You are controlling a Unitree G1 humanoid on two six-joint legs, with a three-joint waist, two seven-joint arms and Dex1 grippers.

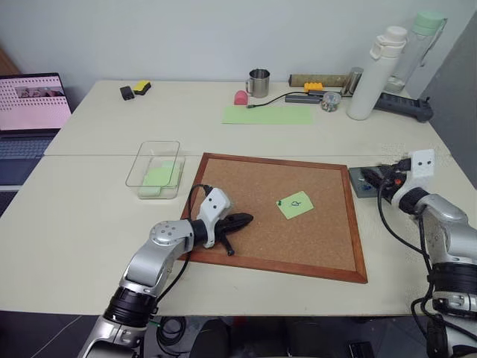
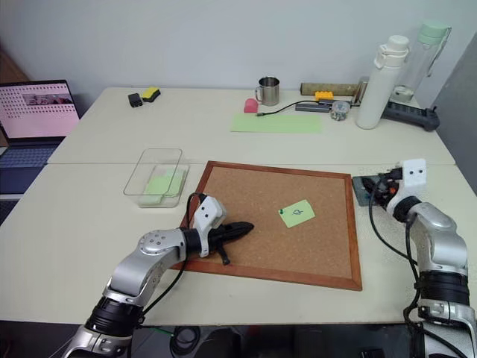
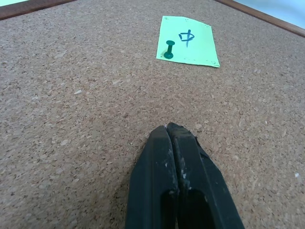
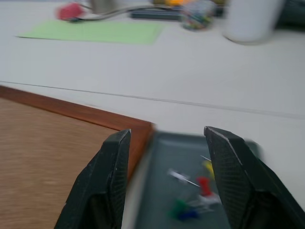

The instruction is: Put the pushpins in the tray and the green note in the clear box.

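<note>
The green note [image 1: 295,204], marked with a black scribble, lies on the cork board [image 1: 246,179], held there by a green pushpin [image 3: 168,50] at its corner. My left gripper [image 1: 242,220] is shut and empty. It rests low over the board, pointing at the note from a hand's width away. Off the board's right edge sits the dark grey tray [image 4: 162,191], with red, yellow, green and blue pushpins [image 4: 202,183] lying in it. My right gripper [image 4: 167,132] hovers open just above the tray, nothing between its fingers. The clear box [image 1: 155,170] stands left of the board with a pale green slip inside.
Along the far edge of the table are a long pale green sheet [image 1: 267,114], a metal mug [image 1: 258,83], a white bottle [image 1: 376,71], a cable and a power strip [image 1: 402,104]. A laptop [image 1: 30,112] sits at the far left.
</note>
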